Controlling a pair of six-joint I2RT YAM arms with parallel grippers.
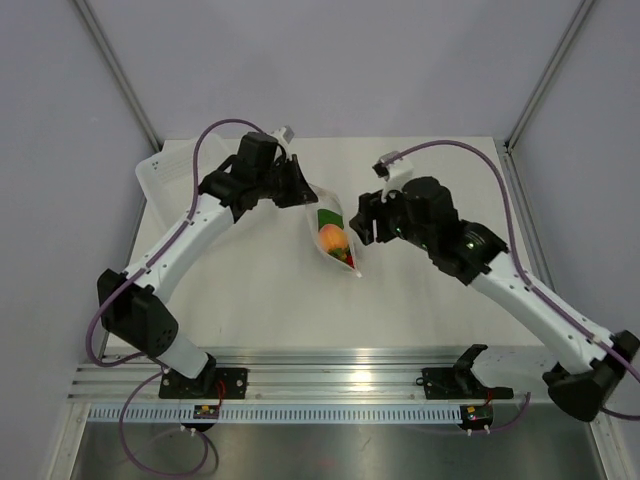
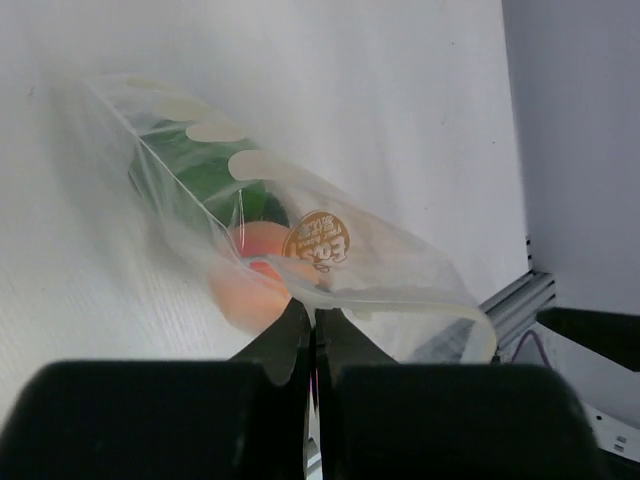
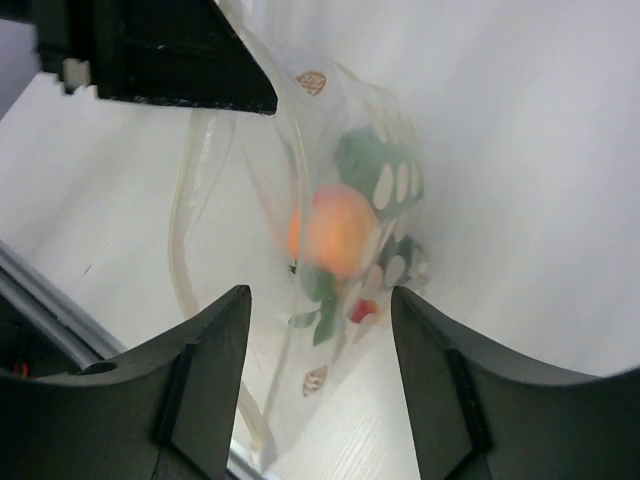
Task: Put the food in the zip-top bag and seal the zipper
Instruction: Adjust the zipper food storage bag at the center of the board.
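Note:
The zip-top bag [image 1: 336, 240] is held up over the middle of the table, clear with white dots. Inside it sit the food pieces: an orange peach [image 1: 333, 240], a green lump [image 1: 328, 216] and a small red-and-green piece [image 1: 347, 258]. My left gripper [image 2: 315, 312] is shut on the bag's mouth edge, pinching the zipper [image 2: 400, 298]. To the right, that strip bows out in a loop. My right gripper [image 3: 320, 305] is open just right of the bag, which hangs beyond its fingertips with the peach [image 3: 335, 230] showing through.
A white translucent tray [image 1: 165, 175] lies at the back left under the left arm. The aluminium rail [image 1: 330, 365] with both arm bases runs along the near edge. Grey walls close in on both sides of the table.

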